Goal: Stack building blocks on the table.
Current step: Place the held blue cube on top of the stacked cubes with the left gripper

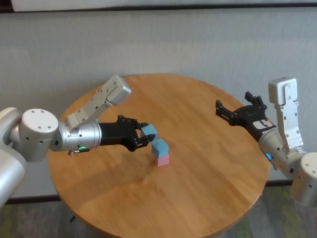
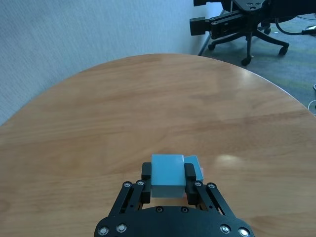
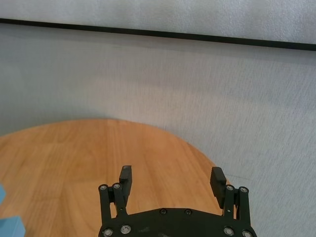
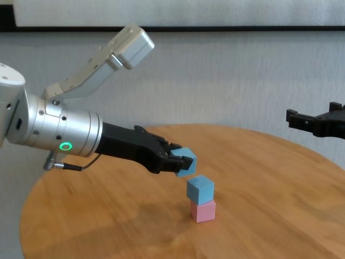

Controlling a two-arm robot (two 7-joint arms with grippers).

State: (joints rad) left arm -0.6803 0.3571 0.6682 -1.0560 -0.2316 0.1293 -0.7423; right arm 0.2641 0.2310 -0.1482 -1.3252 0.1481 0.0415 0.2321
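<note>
The left gripper, jaws clamped on a light blue block, hangs just above and to the robot's left of the blue-on-pink stack on the tabletop; the right gripper, jaws apart, idles well away

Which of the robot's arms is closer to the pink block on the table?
The left. Its gripper, shut on a blue block, hangs just above and left of the pink block. The right gripper hovers open, far off at the table's right edge.
</note>
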